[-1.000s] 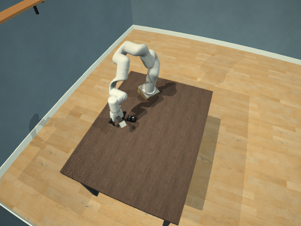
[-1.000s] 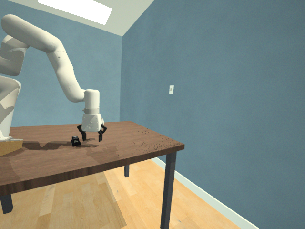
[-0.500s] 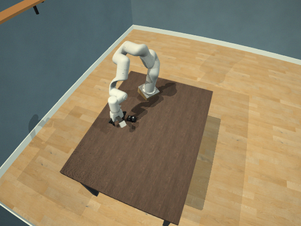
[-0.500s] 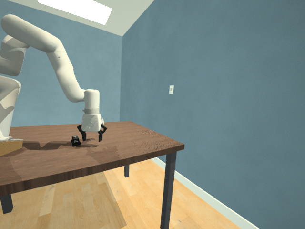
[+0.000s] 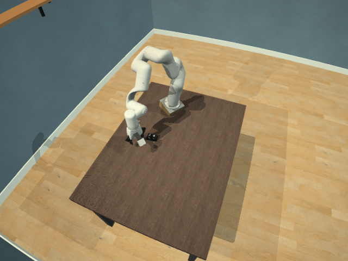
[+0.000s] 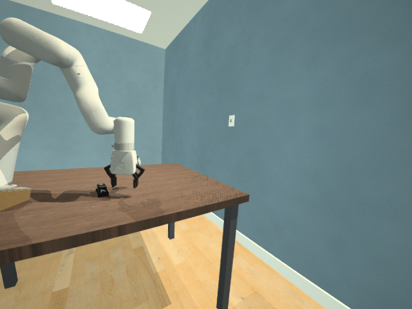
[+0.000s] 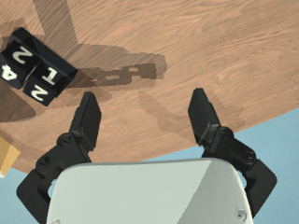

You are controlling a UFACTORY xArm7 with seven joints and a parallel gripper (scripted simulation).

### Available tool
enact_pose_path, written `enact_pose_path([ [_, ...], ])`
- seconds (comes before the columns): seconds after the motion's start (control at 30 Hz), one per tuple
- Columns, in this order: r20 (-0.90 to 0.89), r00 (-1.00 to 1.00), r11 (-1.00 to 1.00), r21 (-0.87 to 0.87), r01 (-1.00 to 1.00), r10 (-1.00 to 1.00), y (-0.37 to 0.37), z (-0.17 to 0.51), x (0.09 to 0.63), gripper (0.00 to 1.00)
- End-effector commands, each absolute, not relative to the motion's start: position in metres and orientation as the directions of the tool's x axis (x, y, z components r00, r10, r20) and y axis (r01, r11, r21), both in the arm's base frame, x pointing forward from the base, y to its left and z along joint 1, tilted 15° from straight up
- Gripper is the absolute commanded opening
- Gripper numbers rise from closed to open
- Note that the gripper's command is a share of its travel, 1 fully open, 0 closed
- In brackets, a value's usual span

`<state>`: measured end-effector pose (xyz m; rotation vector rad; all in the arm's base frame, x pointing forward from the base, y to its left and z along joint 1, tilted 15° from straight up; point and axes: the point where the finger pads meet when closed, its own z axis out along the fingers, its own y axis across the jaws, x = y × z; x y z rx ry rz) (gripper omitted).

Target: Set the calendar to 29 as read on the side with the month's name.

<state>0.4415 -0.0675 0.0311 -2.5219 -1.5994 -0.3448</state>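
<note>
My gripper (image 5: 137,136) (image 6: 124,185) (image 7: 144,101) hangs above the table (image 5: 179,168) (image 6: 109,212) (image 7: 187,42), fingers spread wide. Black calendar (image 5: 152,137) (image 6: 102,190) (image 7: 38,67) sits near it, apart.

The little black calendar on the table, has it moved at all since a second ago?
No, the calendar sits in the same place relative to the table's edges.
</note>
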Motion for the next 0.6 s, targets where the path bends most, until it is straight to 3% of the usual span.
enact_pose_path([
  [0.0, 0.265, 0.41, -0.428, 0.011, 0.904, 0.873, -0.07, 0.041, 0.441, 1.0],
  [0.3, 0.264, 0.505, -0.519, -0.018, 0.854, 0.822, -0.071, 0.041, 0.439, 1.0],
  [0.4, 0.259, 0.63, -0.639, -0.058, 0.767, 0.732, -0.072, 0.04, 0.436, 1.0],
  [0.57, 0.259, 0.63, -0.639, -0.058, 0.767, 0.732, -0.076, 0.037, 0.417, 1.0],
])
